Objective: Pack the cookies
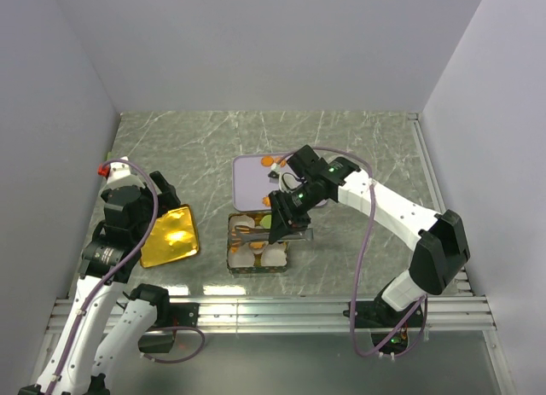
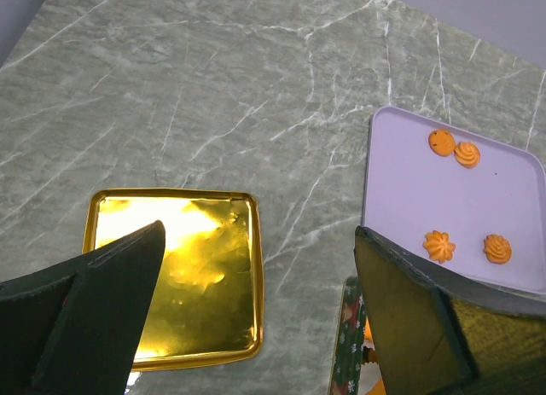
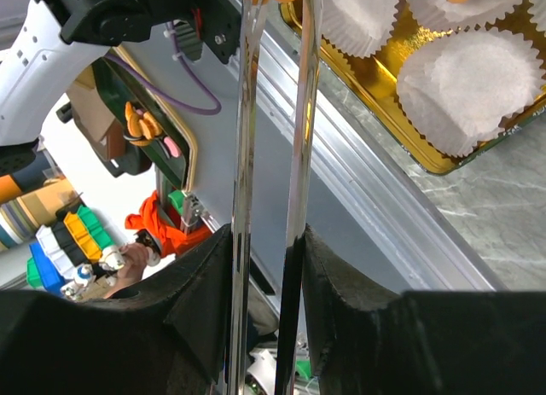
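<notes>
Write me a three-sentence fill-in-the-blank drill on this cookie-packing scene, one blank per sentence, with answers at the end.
1. The right hand grips metal tongs over a tin lined with ____ paper cups.
2. In the left wrist view, ____ orange cookies lie on the lavender tray.
3. The left hand hangs open above the ____ lid.

Missing words: white; four; gold.
</notes>
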`<state>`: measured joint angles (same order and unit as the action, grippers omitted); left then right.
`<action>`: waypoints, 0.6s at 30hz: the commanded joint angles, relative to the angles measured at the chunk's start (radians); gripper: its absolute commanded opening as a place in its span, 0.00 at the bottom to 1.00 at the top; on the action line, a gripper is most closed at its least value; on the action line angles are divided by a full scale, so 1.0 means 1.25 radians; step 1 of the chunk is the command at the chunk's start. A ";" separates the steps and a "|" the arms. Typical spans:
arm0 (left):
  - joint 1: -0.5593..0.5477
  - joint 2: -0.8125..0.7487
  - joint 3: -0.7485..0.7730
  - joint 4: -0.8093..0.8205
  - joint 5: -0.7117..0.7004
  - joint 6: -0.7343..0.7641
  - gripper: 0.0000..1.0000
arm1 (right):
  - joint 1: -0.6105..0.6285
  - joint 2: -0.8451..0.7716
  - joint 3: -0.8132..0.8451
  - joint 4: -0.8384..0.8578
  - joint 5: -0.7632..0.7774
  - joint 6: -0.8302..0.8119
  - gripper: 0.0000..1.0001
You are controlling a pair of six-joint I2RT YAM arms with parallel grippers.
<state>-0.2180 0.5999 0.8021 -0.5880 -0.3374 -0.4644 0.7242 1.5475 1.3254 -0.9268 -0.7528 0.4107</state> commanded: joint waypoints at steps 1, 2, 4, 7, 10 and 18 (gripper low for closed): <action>-0.005 0.004 0.003 0.020 0.009 0.006 0.98 | 0.011 -0.029 -0.004 0.048 -0.032 -0.003 0.42; -0.005 0.004 0.004 0.020 0.009 0.006 0.98 | 0.012 -0.028 -0.006 0.052 -0.031 -0.006 0.41; -0.005 0.005 0.004 0.020 0.010 0.007 0.98 | 0.013 -0.024 -0.017 0.062 -0.030 -0.005 0.41; -0.005 0.004 0.003 0.020 0.010 0.006 0.98 | 0.015 -0.018 -0.033 0.077 -0.036 -0.002 0.41; -0.005 0.005 0.004 0.020 0.010 0.007 0.98 | 0.017 -0.014 -0.047 0.095 -0.041 -0.002 0.41; -0.005 0.002 0.003 0.020 0.009 0.005 0.98 | 0.027 0.003 -0.076 0.098 -0.021 -0.021 0.41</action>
<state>-0.2203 0.6025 0.8021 -0.5880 -0.3374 -0.4644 0.7448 1.5509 1.2427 -0.8452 -0.7609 0.4042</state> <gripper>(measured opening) 0.986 0.423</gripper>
